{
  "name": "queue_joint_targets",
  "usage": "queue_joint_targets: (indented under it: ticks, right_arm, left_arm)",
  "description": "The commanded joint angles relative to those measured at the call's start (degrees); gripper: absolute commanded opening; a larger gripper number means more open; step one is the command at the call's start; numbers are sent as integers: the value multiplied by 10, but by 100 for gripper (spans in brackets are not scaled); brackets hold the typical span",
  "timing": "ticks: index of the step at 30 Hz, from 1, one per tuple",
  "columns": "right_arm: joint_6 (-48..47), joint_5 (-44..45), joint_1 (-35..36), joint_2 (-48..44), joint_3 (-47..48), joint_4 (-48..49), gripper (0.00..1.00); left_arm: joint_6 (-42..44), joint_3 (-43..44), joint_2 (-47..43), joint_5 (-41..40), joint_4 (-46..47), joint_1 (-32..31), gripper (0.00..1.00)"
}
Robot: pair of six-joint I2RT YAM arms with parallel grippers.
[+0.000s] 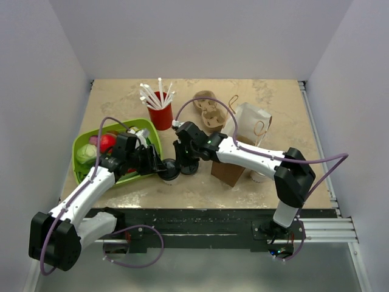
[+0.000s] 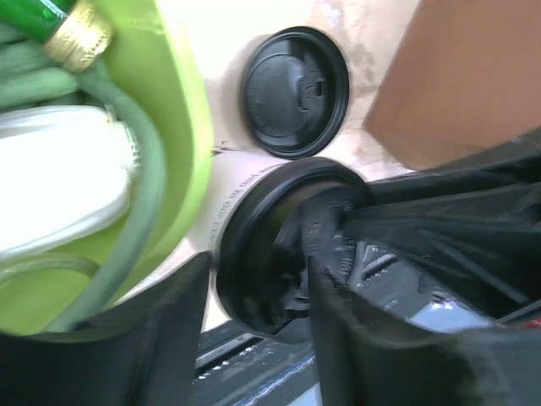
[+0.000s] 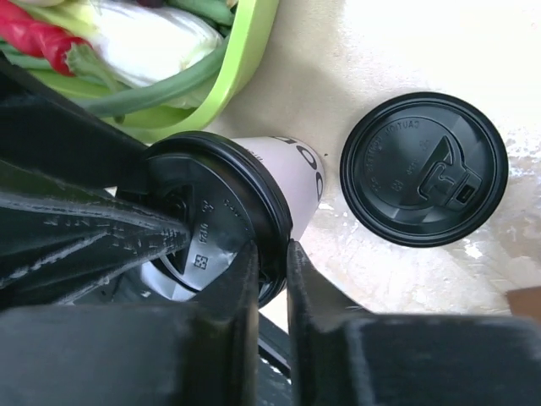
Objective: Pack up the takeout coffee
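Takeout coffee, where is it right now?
In the top view the takeout coffee is near the front edge of the table, left of centre, just right of the green basket, with the loose black lid beside it.

- We're looking at the left arm [image 1: 85, 191]: white shells, black joints.
- The right arm [image 1: 249, 155] matches it, with a white link and a chunky black elbow.
- We spot a thin purple cable [image 1: 328, 161] running along each arm.
- The left gripper [image 2: 254, 271] shows us broad, matte black fingers.
- The right gripper [image 3: 270, 254] is black too, with blocky, square-edged fingers.
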Motion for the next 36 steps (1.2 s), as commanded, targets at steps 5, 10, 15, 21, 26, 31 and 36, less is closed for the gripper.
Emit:
queue_joint_targets:
  ticks: [5,10,15,21,26,31,36]
  right_arm:
    - [56,-30,-29,-38,-59,19,0]
    - [80,-134,-67,-81,-114,88,0]
    - [72,-151,-68,-112,-114,87,0]
    - [51,-122,-68,-108,-113,62,3]
    - [37,-106,-69,-111,-107,61,27]
    - [16,-97,-65,-118,-74,47,43]
    - [-7,-58,-46,-109,-28,8,52]
  left_arm:
    - [22,-24,1,-24,-17,-2,38]
    - [32,-22,0,-34,-28,-2,36]
    - [34,-31,5,3,-7,-2,42]
    - [31,-27,-8,28,3,-2,54]
    - [33,-14,-21,42,4,-2,67]
    - [32,-5,-25,66,17,-2,75]
    - [29,5,-20,75,28,-2,83]
